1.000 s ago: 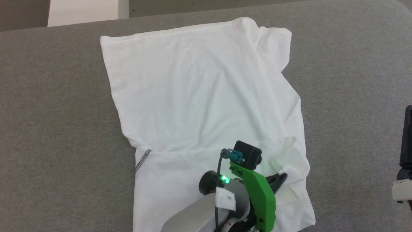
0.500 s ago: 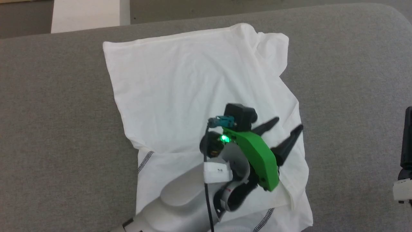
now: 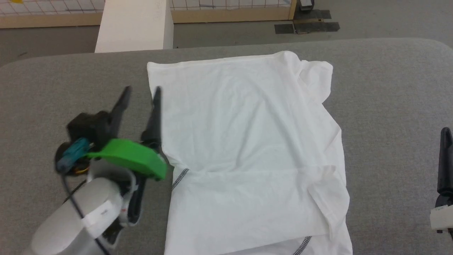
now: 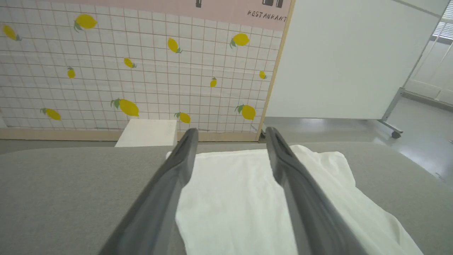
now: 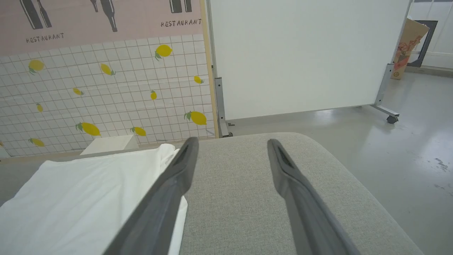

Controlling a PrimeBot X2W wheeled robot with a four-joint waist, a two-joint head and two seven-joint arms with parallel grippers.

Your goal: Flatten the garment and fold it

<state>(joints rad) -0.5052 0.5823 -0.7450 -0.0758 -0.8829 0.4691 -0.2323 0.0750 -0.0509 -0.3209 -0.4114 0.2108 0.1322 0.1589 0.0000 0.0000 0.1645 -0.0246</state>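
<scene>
The white garment [image 3: 247,141] lies spread on the grey table [image 3: 389,106], its lower part folded over with grey zigzag seams showing at the fold's left end and near the bottom edge. My left gripper [image 3: 141,92] stands open beside the garment's left edge, fingers pointing away from me and holding nothing. In the left wrist view the open left gripper [image 4: 230,136] frames the garment [image 4: 233,198] ahead. At the right edge a dark finger of my right gripper [image 3: 445,159] shows. The right gripper [image 5: 230,145] is open over bare table, the garment [image 5: 81,198] to its left.
A rigid white box [image 3: 134,24] stands on the floor beyond the table's far edge. A tiled wall with lemons [image 4: 124,71] and a white panel on wheels [image 5: 300,53] stand behind. Bare grey table lies on both sides of the garment.
My left arm has swung from over the garment's lower right to the table left of it, fingers now pointing away. The head camera has tilted up, showing the floor and box.
</scene>
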